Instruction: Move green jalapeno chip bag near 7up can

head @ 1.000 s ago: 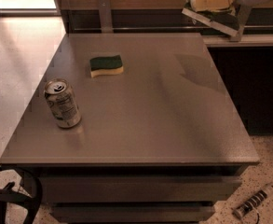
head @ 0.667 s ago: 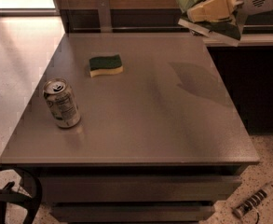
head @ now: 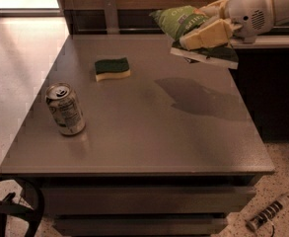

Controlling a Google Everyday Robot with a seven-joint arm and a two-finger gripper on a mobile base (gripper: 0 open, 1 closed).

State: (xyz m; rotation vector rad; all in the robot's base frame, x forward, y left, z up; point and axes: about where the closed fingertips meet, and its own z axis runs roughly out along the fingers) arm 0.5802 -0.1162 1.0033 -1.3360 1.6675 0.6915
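Above table's (head: pixel 159 132) right rear, hand (head: pixel 197 33), pointing leftward, clamps chip bag (head: pixel 176 19).

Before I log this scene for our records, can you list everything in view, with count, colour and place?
table: one, grey, fills the middle of the view
7up can: one, silver-grey, upright on the table's front left
sponge: one, green over yellow, on the table, far left part
green jalapeno chip bag: one, green, held in the air over the table's far right corner
power strip: one, pale grey, on the floor at lower right
gripper: one, cream fingers shut on the bag, upper right
arm: one, white, upper right
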